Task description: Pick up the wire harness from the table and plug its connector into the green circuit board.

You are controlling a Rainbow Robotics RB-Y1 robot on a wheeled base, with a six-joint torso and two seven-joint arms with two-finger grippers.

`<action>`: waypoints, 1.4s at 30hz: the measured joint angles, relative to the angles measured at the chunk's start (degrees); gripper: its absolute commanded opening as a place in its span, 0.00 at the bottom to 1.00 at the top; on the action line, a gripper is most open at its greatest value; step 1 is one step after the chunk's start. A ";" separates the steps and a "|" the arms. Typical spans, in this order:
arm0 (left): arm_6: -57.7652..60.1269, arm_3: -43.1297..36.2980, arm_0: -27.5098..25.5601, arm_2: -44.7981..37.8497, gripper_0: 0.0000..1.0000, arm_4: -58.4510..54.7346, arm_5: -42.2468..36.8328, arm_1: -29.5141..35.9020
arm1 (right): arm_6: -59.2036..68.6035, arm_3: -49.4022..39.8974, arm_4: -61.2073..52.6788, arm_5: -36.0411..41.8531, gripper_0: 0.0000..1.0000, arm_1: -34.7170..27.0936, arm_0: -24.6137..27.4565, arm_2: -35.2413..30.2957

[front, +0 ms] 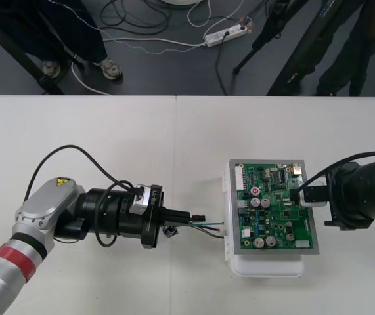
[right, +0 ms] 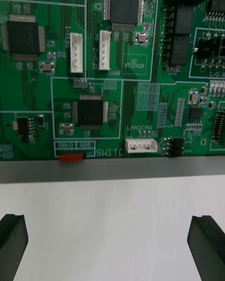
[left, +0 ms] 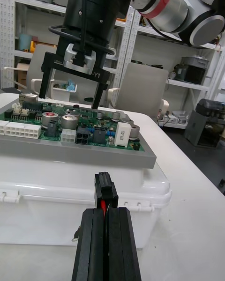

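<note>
The green circuit board sits on its white base right of the table's middle. My left gripper is just left of the board, shut on the harness. In the left wrist view the black plug with a red wire sticks out between the shut fingers, facing the base's side wall below the board. Thin green and black wires trail toward the board's left edge. My right gripper hovers open just off the board's right edge, and its fingers stand far apart.
The right gripper hangs beyond the far side of the board, seen from the left wrist. White sockets line the board's edge by the grey frame. Bare table lies in front of and behind the board.
</note>
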State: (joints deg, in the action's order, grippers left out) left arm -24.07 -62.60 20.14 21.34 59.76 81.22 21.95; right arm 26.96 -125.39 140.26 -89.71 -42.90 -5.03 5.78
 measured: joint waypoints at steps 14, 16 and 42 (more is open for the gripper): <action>0.00 0.02 0.11 0.00 0.00 2.03 -2.98 -2.62 | 0.00 1.53 4.02 0.00 1.00 4.08 0.01 0.98; 0.00 0.02 0.17 0.00 0.00 2.35 -3.36 -2.99 | 0.00 1.55 4.57 0.00 1.00 4.52 0.02 0.99; 0.00 0.08 1.59 0.00 0.00 4.66 -6.51 -6.41 | 0.01 0.45 4.22 -0.02 1.00 4.83 0.81 3.28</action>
State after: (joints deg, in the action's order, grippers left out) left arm -24.07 -62.52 21.73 21.34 64.42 74.71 15.54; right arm 26.97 -124.93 144.48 -89.73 -38.07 -4.22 9.06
